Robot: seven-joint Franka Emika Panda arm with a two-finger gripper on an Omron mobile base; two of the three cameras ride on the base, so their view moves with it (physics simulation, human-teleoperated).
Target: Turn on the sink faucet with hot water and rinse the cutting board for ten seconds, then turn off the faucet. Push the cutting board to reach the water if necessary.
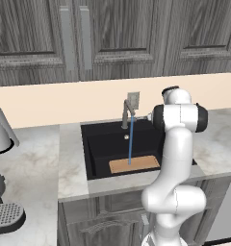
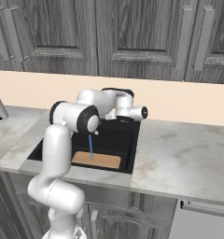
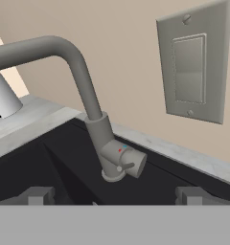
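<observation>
Water (image 1: 130,141) is running in a thin blue stream from the spout of the faucet (image 1: 126,114) straight down onto the cutting board (image 1: 134,164), which is lying flat on the floor of the sink (image 1: 96,149), toward its front wall and a little to the right of the middle. The black basin is sitting in the pale marble counter (image 1: 35,163), with the faucet standing at its back edge below a grey wall plate (image 3: 193,74). In the hand view the jaws (image 3: 114,201) are standing wide apart and released, one finger tip (image 3: 38,196) to each side near the bottom, gripping nothing; the faucet body with its side lever marked red and blue is lying between and beyond them, not touched. In the right base view the arm is reaching over the sink's rear part, the stream and the board showing below it. A grey kettle (image 1: 2,129) is standing on the counter well to the left of the sink.
</observation>
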